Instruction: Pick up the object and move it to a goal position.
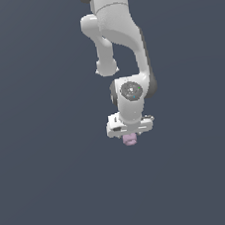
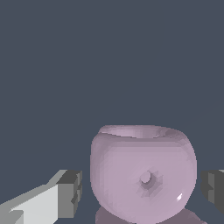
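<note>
The object (image 2: pixel 142 173) is a pale pink-lilac rounded lump with a flat upper rim and a small dimple in its side. In the wrist view it sits between my two fingers, with a dark pad (image 2: pixel 71 192) on one side and the other pad (image 2: pixel 213 189) at the frame edge. A narrow gap shows on each side, so the gripper (image 2: pixel 142 192) is open around it. In the exterior view the object (image 1: pixel 130 140) peeks out just under the white gripper (image 1: pixel 130 132), low over the dark floor. The fingertips are hidden there.
A plain dark grey-blue floor (image 1: pixel 54 191) fills both views. The white arm (image 1: pixel 120 38) comes down from the top of the exterior view. No other objects or goal marker show.
</note>
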Robot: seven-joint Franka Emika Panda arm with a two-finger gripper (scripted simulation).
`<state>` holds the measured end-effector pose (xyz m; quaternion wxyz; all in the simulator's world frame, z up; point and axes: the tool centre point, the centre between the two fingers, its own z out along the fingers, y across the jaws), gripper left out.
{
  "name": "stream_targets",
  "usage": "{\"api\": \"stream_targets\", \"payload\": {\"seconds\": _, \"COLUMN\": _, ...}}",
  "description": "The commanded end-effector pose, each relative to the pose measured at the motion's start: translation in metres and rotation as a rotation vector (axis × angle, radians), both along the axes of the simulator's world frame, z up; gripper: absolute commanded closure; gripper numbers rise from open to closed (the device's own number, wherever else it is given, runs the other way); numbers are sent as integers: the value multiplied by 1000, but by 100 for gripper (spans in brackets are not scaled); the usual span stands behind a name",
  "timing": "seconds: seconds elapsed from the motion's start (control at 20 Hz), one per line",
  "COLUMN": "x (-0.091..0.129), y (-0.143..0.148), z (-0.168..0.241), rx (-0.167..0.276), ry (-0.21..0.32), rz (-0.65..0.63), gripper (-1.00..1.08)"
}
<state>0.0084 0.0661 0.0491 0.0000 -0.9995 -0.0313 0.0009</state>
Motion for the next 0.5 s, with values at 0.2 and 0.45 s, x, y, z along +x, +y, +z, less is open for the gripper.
{"api": "stream_targets", "payload": {"seconds": 0.2, "x": 2, "y": 0, "z": -10, "rx": 0, "ry": -2, "rz": -1, "gripper": 108}}
{"api": "stream_targets", "payload": {"seconds": 0.45, "x": 2, "y": 0, "z": -10, "rx": 0, "ry": -2, "rz": -1, "gripper": 108}}
